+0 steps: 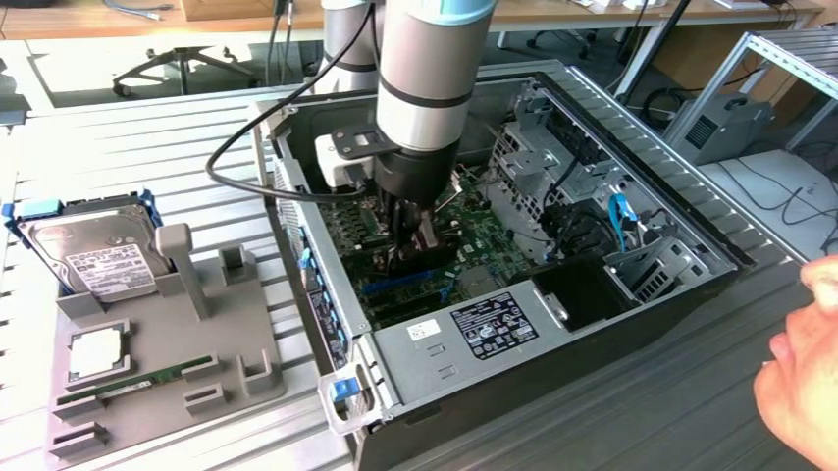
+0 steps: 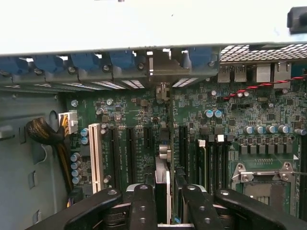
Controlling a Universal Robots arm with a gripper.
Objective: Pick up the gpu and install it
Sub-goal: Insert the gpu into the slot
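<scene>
GPU (image 2: pixel 163 184) stands on edge over your motherboard's (image 2: pixel 268 108) slots inside the computer case (image 1: pixel 524 324), white slot (image 2: pixel 95 155) and cables (image 2: pixel 45 134) beside; your gripper (image 2: pixel 163 201) clamps it.

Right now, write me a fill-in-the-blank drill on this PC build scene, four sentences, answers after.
1. The claw holds the gpu inside the open computer ____.
2. The hard drive rests on the gray ____ beside the case.
3. In the wrist view, the gpu stands edge-on above the green ____.
4. At the exterior view's right edge a person's ____ shows.

Answers: case; tray; motherboard; hand
</scene>
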